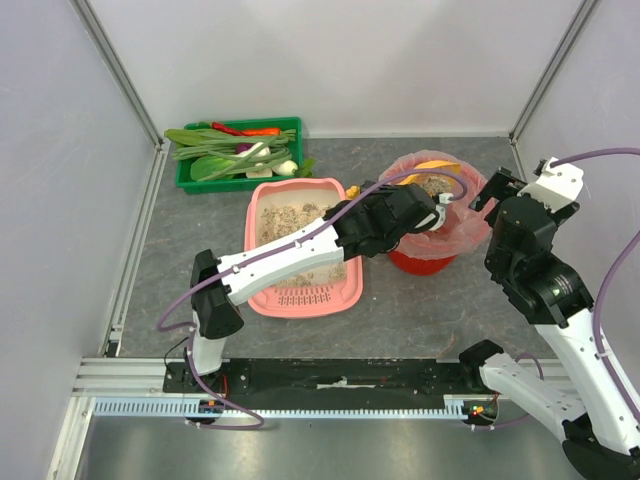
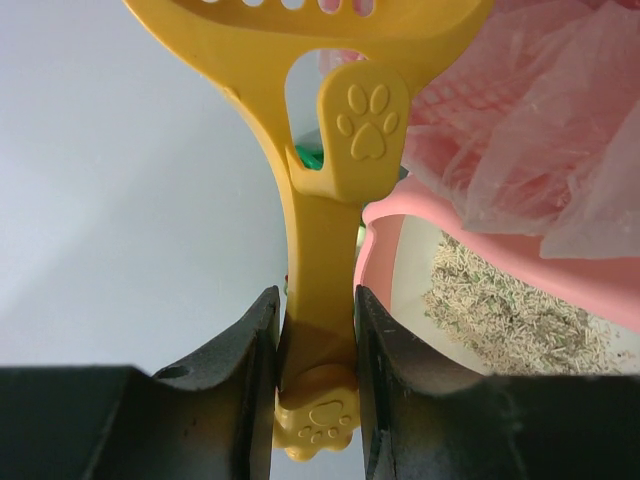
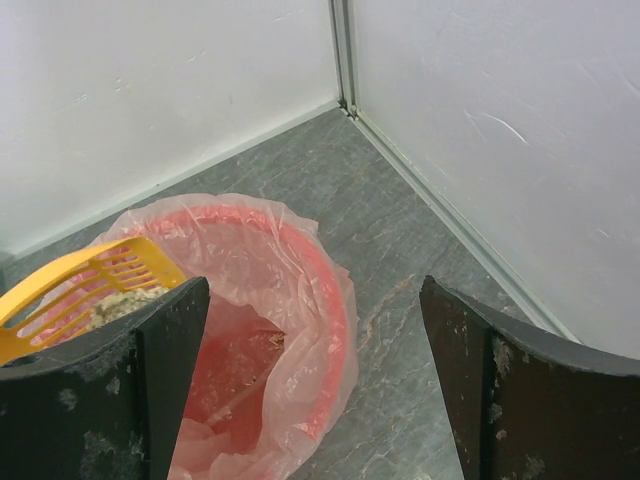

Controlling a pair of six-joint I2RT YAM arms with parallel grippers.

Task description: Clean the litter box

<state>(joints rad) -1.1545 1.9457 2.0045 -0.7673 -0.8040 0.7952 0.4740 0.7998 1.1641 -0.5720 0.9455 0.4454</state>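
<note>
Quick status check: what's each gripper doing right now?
Left gripper: closed on the handle of the yellow litter scoop.
Right gripper: open, holding nothing, near the red bin.

Grey marbled tabletop (image 1: 420, 310) in front of me carries 3 things. Far left, by the back wall: green crate (image 1: 232, 183) w/ veg (image 1: 225, 150). Mid: pink litter box (image 1: 300, 304), just near-right of the crate, slotted end toward me. Right of it, close beside: red bin (image 1: 420, 264) w/ pink bag liner (image 1: 472, 232).
</note>
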